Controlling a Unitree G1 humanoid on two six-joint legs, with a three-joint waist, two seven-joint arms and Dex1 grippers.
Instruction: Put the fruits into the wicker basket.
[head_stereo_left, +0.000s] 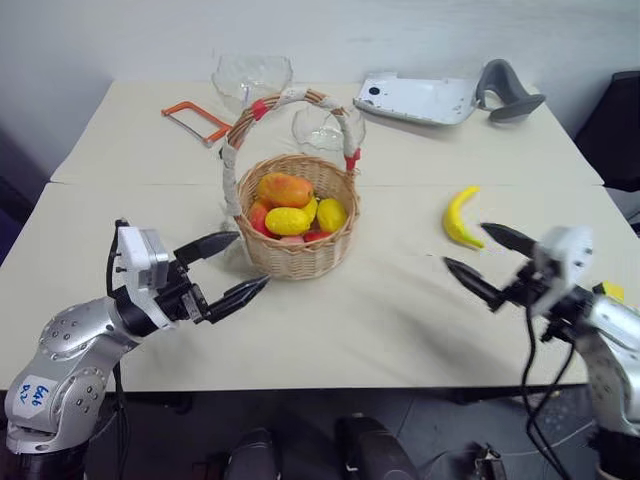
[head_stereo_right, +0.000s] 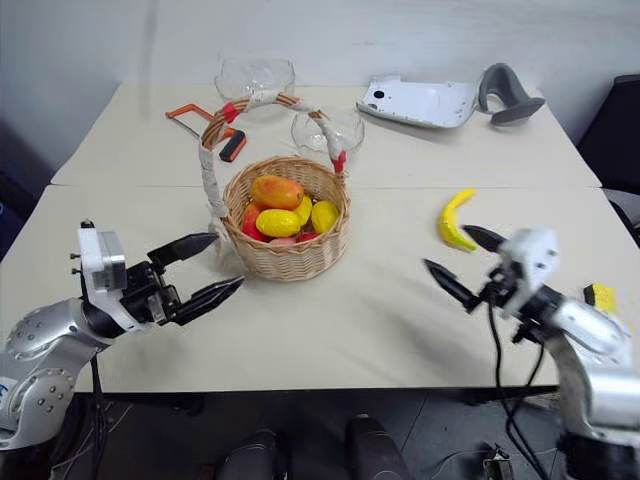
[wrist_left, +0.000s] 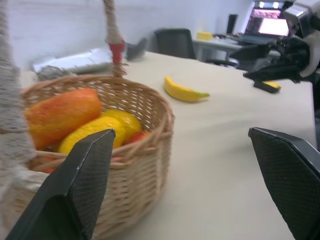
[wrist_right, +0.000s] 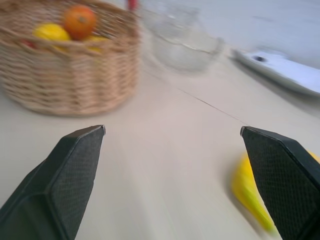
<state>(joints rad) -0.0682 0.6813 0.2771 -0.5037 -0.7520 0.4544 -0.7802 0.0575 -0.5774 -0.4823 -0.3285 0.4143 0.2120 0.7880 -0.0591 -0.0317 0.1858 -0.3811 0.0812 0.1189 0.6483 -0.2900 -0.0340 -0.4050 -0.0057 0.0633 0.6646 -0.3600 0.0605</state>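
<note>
Left of the wicker basket (head_stereo_left: 298, 232), the left hand (head_stereo_left: 231, 268) hovers just beside the weave, fingers apart, nothing between them. Basket sits mid-worktop (head_stereo_left: 380, 300), upright, tall wrapped handle arched over it. Inside: a mango (head_stereo_left: 284, 188) on top, a lemon (head_stereo_left: 288, 220) and another yellow piece beside it, red bits under; exact count hard to tell. Right of the basket, well apart from it, one banana (head_stereo_left: 460, 218) lies flat on the worktop, the only fruit outside. Right hand (head_stereo_left: 490, 260) hangs near the banana on the side away from the basket's far rim, fingers spread wide, empty, not touching it.

Step, as I read it: most fruit loaded, banana is last; right hand lining up for the pick. Next move probably needs the fingers to straddle the curved body and close across it, then lift over the rim while clearing the handle.

Worktop is pale beige, with a seam running behind the basket. Behind the basket: an orange-framed hacksaw (head_stereo_left: 195, 122), two clear glass bowls (head_stereo_left: 252, 78), a white-and-grey device (head_stereo_left: 440, 98). Plain light wall behind; the left wrist view shows office chairs and a lit monitor.
</note>
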